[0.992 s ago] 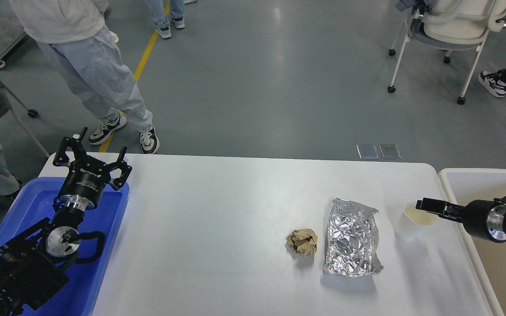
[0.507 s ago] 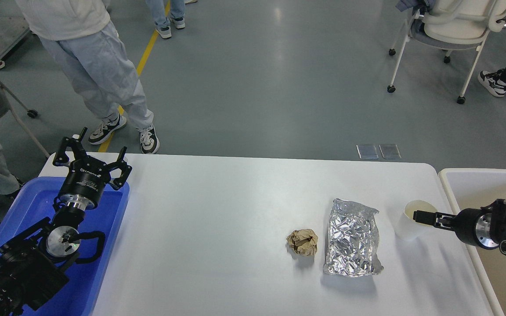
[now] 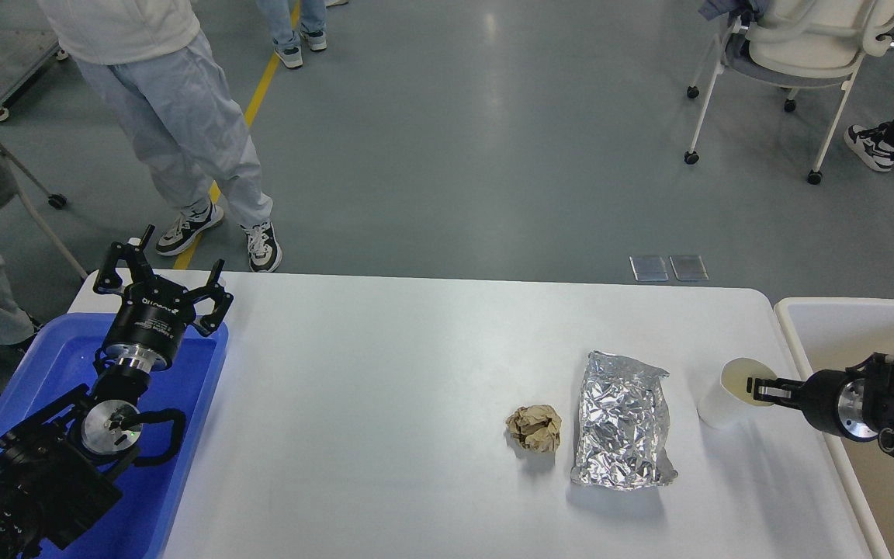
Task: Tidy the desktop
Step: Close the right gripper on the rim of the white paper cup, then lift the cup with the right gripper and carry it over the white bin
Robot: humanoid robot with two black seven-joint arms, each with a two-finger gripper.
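Desktop [image 3: 385, 404] fills the near middle, bearing a crumpled brown paper ball [image 3: 535, 428], a foil packet [image 3: 622, 421] and a tilted white cup [image 3: 732, 391] toward its right edge. Right gripper [image 3: 762, 386] reaches into the cup's mouth; whether its jaws pinch the rim I cannot tell. Left gripper [image 3: 158, 272] hangs over the blue tray [image 3: 191, 404] at the left, jaws apart.

I count one desktop [image 3: 385, 373] bearing one paper cup [image 3: 726, 400], one foil bag [image 3: 621, 419] and one crumpled brown paper ball [image 3: 535, 428]; one blue tray [image 3: 183, 435] lower left, one beige bin [image 3: 827, 314] right

Right hand [image 3: 757, 386] at tilted paper cup's [image 3: 726, 400] rim.
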